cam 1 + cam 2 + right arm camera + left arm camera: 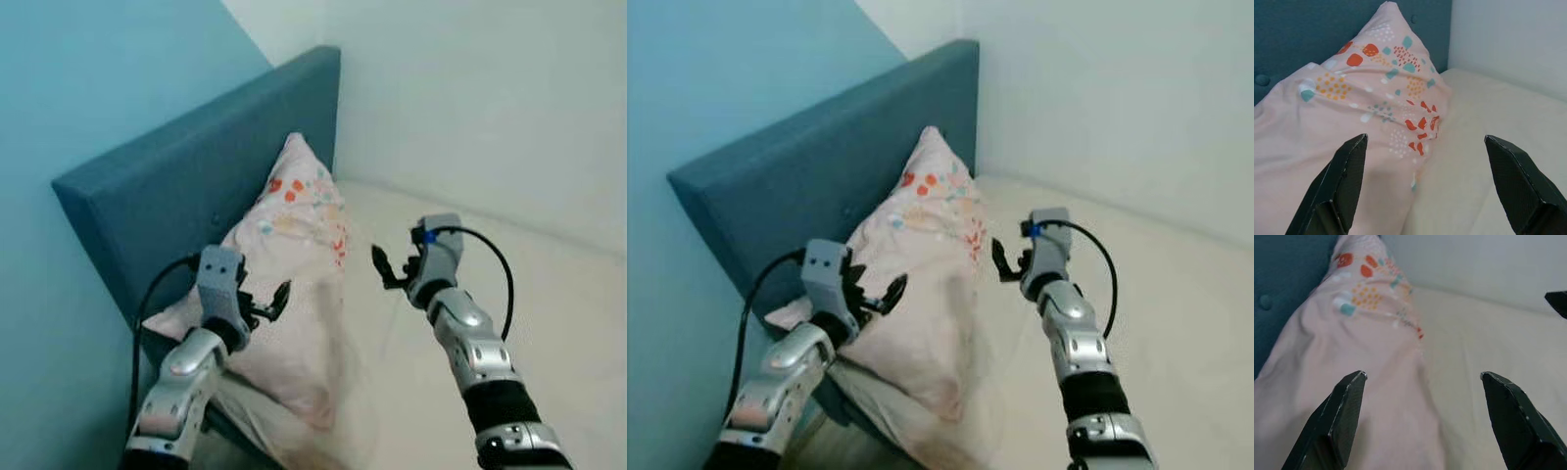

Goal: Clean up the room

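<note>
Head views: pillow (294, 284) propped against headboard (186, 196) at bed's (549, 323) head edge, already tidy-looking. Left wrist: left hand (1422, 423) wide open, empty, over pillow. Right wrist: right hand (1425, 183) open, empty; straightening possibly left.

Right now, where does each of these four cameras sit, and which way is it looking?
Left eye view: on the head, looking forward and down at the pink pillow leaning on the blue headboard; both silver arms show, with left gripper and right gripper.
Right eye view: beside it, same scene, slightly shifted.
Left wrist view: along its open black fingers at pillow and mattress.
Right wrist view: along its open fingers at the pillow's patterned corner.
All four share the pillow.
</note>
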Controlling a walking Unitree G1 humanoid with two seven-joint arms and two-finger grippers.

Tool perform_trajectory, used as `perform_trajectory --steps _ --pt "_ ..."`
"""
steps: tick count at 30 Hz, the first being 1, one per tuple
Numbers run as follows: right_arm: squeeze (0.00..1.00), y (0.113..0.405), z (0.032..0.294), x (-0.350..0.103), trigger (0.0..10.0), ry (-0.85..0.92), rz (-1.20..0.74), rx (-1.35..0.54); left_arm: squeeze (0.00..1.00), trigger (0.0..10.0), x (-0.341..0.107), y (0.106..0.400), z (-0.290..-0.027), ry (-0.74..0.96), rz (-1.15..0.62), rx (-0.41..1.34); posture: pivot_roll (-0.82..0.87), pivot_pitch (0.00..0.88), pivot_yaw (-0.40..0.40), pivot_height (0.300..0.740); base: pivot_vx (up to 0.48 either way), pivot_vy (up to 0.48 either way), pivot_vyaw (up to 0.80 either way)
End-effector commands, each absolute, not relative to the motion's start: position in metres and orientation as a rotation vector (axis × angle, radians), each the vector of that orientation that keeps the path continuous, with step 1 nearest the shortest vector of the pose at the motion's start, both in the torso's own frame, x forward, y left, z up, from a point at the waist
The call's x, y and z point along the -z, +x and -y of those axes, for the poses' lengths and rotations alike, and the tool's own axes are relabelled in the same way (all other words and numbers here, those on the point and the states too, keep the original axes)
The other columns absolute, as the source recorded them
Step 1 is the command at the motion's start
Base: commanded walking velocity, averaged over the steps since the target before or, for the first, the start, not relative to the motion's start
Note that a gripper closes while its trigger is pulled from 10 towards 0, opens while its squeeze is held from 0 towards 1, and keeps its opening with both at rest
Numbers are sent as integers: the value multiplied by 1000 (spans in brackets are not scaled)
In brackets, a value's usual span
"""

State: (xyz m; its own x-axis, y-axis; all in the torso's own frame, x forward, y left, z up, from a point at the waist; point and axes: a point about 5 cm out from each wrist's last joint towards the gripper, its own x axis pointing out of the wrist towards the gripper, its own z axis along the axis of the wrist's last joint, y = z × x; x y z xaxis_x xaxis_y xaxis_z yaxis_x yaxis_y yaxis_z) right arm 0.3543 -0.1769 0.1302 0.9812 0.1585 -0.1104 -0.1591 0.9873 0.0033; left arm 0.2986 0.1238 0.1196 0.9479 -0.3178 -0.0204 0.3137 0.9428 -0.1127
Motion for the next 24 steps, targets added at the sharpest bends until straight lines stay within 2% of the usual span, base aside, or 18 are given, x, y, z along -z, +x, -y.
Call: perform_trajectory --steps 1,10,14,16,24 --pt "0 356 176 -125 10000 5 -158 -151 0 10000 -121 303 -131 -65 -26 280 -108 0 -28 735 0 0 0" --pt "0 353 176 -114 10000 173 -201 -152 0 10000 -127 314 -177 31 3 50 -106 0 -30 695 0 0 0" --pt "0 351 175 -110 10000 217 -216 -151 0 10000 -129 315 -188 52 11 -5 -105 0 -30 685 0 0 0" --pt "0 350 177 -104 10000 294 -234 -138 0 10000 -131 316 -198 72 22 -53 -105 0 -29 670 0 0 0" --pt "0 345 190 -94 10000 458 -236 -77 0 10000 -127 312 -189 45 31 -1 -102 2 -30 640 0 0 0"
